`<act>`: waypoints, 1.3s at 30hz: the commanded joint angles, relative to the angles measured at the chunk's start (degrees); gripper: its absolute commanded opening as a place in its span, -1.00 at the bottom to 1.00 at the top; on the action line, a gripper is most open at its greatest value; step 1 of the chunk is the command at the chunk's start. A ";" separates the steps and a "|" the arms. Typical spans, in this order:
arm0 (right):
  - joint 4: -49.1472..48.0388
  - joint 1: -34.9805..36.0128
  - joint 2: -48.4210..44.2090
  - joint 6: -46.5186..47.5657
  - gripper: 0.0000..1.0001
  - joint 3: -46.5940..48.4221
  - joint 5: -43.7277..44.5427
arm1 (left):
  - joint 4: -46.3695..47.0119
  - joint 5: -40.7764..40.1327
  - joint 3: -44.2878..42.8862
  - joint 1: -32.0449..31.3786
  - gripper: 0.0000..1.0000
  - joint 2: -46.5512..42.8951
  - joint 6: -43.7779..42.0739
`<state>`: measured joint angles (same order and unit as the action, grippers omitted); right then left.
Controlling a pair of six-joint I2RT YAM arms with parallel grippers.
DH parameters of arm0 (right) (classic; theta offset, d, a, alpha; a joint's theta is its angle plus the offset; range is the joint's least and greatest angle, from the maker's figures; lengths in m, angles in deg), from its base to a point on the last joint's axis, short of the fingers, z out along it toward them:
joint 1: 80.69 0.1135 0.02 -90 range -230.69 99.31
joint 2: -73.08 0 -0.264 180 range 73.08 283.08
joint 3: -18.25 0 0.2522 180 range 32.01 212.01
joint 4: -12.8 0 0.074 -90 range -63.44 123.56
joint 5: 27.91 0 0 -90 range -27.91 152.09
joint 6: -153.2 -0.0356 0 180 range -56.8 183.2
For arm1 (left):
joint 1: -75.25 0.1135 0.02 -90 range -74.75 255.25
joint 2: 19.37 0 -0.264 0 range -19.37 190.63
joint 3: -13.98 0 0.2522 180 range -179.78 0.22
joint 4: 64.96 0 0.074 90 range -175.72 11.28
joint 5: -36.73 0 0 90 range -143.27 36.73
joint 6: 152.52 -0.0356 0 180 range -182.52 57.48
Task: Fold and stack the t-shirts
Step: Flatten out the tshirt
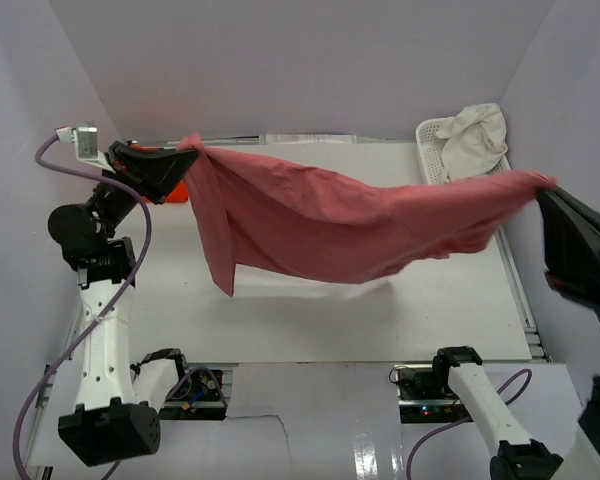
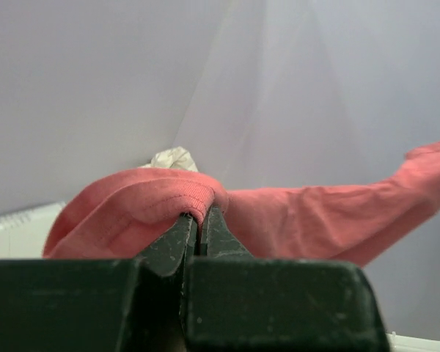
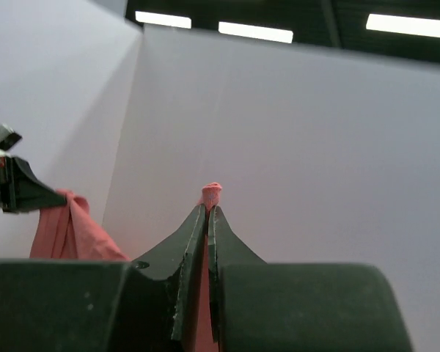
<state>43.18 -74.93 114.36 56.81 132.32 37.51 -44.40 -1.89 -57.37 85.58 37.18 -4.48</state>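
**While Both Jaws Hold the Rose-Red T-Shirt Above the Surface**

When you check the top view, take the white basket as your reference point. It holds the cream-white t-shirt, which is bunched up and spills over the rim.

The rose-red t-shirt hangs in the air. It is stretched from just beside the basket's near right corner to a point well to the basket's left. Its middle sags, and a loose flap droops at the end farthest from the basket.

- Right jaws: pressed together, pinching a small fold of the rose-red t-shirt that pokes out above the tips. You find them just to the near right of the basket.
- Left jaws: pressed together on a hemmed edge of the rose-red t-shirt, which wraps over the tips. You find them well to the left of the basket.

The orange-red t-shirt shows only as a sliver under the left jaws, well apart from the basket. You cannot tell how it lies.
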 commanded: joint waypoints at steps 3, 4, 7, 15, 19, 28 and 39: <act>1.83 0.04 -4.97 3.05 -0.85 12.44 1.55 | -6.27 -4.86 -5.87 0.04 -0.99 -8.38 -4.86; 2.27 0.04 -5.41 2.97 -0.85 14.28 1.90 | -8.38 -5.58 -5.70 0.04 -0.97 -10.30 -5.04; 5.07 0.13 -5.16 2.35 -0.85 15.70 2.69 | -12.26 -6.64 -2.21 0.13 -0.96 -12.34 -6.19; 5.79 0.22 -2.08 -4.75 -0.85 -7.47 3.31 | -22.89 -6.64 15.38 0.04 -0.99 -11.64 -11.35; 4.56 0.22 0.11 -7.57 -0.85 -23.90 5.15 | -29.05 -12.34 20.83 -0.04 -0.91 -10.16 -15.23; -3.43 0.13 14.42 -6.97 -0.85 -35.89 7.79 | -29.41 -24.64 20.33 -5.40 -0.99 14.70 -15.76; -4.23 0.04 36.05 -4.24 -0.85 -21.57 6.92 | -31.85 -31.43 -3.74 -12.61 -0.52 51.52 -13.67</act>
<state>42.68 -74.80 147.87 51.50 106.13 45.27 -74.52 -30.57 -54.66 73.89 82.66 -19.03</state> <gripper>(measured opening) 0.081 0.206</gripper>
